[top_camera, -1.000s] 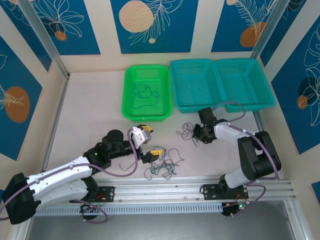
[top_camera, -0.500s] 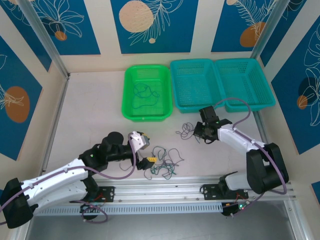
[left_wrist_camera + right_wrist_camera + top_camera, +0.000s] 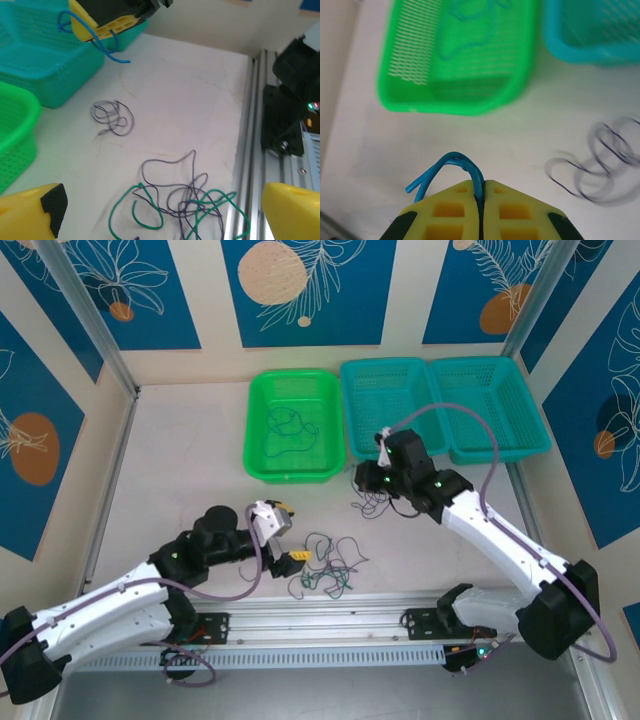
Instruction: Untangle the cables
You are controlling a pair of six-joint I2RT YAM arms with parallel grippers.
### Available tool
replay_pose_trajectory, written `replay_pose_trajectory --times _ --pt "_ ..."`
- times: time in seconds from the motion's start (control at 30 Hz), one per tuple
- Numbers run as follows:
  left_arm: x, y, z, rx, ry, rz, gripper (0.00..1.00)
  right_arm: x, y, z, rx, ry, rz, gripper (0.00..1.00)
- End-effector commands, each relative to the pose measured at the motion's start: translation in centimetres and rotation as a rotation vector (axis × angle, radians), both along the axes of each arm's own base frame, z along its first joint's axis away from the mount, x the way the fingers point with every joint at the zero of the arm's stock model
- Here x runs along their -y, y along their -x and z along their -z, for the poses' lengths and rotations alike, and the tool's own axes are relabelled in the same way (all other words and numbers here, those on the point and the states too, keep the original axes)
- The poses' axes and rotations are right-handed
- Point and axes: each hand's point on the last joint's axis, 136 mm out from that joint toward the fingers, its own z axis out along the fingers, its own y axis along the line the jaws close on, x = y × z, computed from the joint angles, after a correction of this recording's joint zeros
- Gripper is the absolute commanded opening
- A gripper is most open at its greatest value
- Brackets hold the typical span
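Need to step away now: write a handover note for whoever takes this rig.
Left gripper: open, facing the tangled clump of green and dark wires near the front rail.
Right gripper: shut on a blue wire, held above the table near the green basket.
Done: a few wires lie in the green basket.
Left: separate the clump; loose dark curl on the table.

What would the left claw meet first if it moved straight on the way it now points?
Probably the tangled clump of green and dark cables on the table, lying just ahead between the fingers of the open left claw, though depth is hard to judge.
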Motion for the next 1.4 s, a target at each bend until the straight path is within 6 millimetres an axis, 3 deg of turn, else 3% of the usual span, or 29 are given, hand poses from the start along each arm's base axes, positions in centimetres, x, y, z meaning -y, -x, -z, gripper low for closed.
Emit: replay_pose_trajectory --times 0.0,0.17,0.27,0.33,0.47,0.6,0.73,0.9,1.0,1.17,1.37 --pt "-1.7 -1.7 -1.0 0.011 0.021 -0.153 1.0 -3.3 -2.8 -2.1 0.075 -0.006 -0.064 0.08" --pt "-5.2 -4.1 -0.7 -0.031 -0.041 -0.404 1.0 -6.9 -8.9 -0.3 0.087 0.071 -0.085 0.08" --pt "-6.0 -4.2 0.4 -0.083 -0.117 -0.446 1.0 -8.8 -12.2 2.0 0.066 0.137 -0.094 0.08" --pt "-6.4 -4.2 1.2 -0.117 -0.153 -0.467 1.0 -9.9 -13.7 3.7 0.034 0.162 -0.107 0.13" --pt "-6.8 -4.5 2.1 -0.161 -0.184 -0.508 1.0 -11.3 -15.4 4.7 -0.006 0.193 -0.125 0.39" --pt "-6.8 -4.5 2.6 -0.178 -0.203 -0.513 1.0 -11.1 -15.2 2.3 0.035 0.183 -0.132 0.43" --pt "-6.7 -4.8 3.0 -0.198 -0.21 -0.526 1.0 -9.3 -12.5 -0.6 0.067 0.159 -0.128 0.42" --pt "-6.2 -5.1 3.9 -0.231 -0.213 -0.526 1.0 -6.0 -5.7 -1.4 0.092 0.088 -0.102 0.41" --pt "-6.3 -5.6 4.8 -0.264 -0.238 -0.559 1.0 -3.5 -1.6 -0.1 0.08 0.079 -0.058 0.41" --pt "-8.5 -7.3 7.0 -0.398 -0.25 -0.742 0.94 -0.1 3.7 3.4 -0.002 0.086 -0.014 0.41" --pt "-8.6 -7.6 11.8 -0.742 -0.03 -0.939 0.69 -0.7 7.0 6.6 -0.097 0.122 -0.058 0.41"
